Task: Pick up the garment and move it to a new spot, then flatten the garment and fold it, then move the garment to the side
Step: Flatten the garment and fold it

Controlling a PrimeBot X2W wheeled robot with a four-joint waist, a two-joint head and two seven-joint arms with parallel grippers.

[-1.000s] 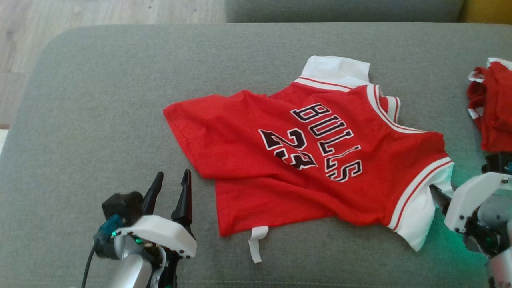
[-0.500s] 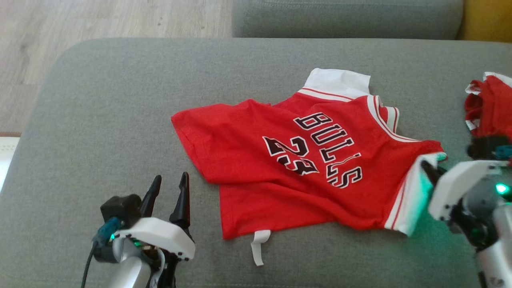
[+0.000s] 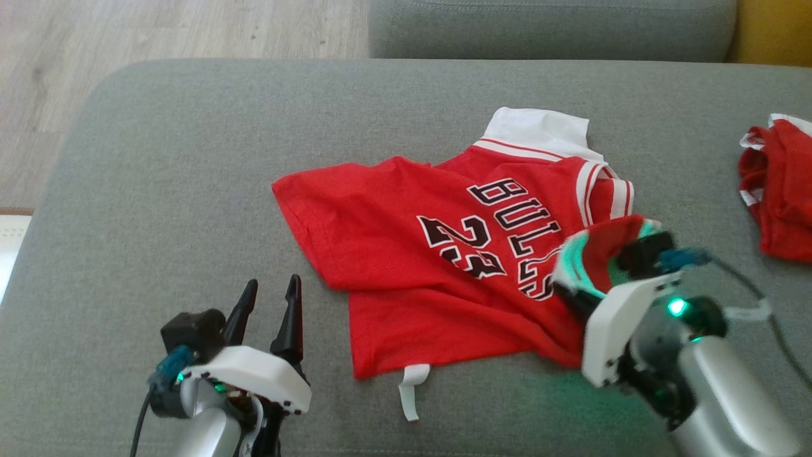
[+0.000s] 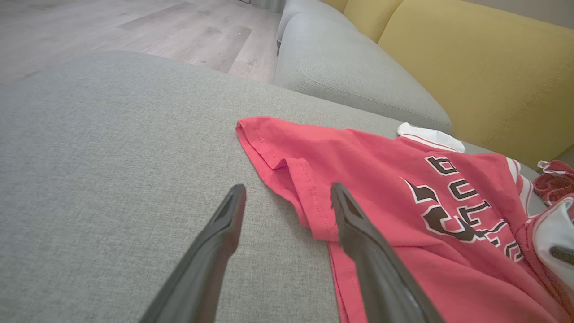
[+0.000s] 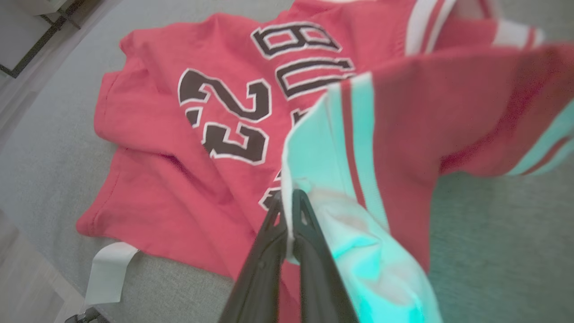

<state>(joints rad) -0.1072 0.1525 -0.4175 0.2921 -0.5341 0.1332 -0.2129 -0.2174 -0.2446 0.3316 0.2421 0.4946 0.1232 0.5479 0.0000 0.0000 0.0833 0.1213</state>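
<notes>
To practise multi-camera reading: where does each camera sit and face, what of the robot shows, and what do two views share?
Head view: on the head, facing down at the jersey on the cushion; left gripper and right gripper show.
Left wrist view: left wrist, along its open fingers toward the hem.
Right wrist view: right wrist, along its shut fingers clamping the sleeve.
Shared: the "23" print.

I see the red jersey (image 3: 406, 254) lying rumpled, print up, on the grey cushion (image 3: 158, 190), with "BULLS 23" in black, outlined white. Its white, red-striped sleeve (image 3: 574, 266) on the right is raised and curls over the lettering. A white label (image 3: 409, 387) pokes out from the side edge near the hem.
</notes>
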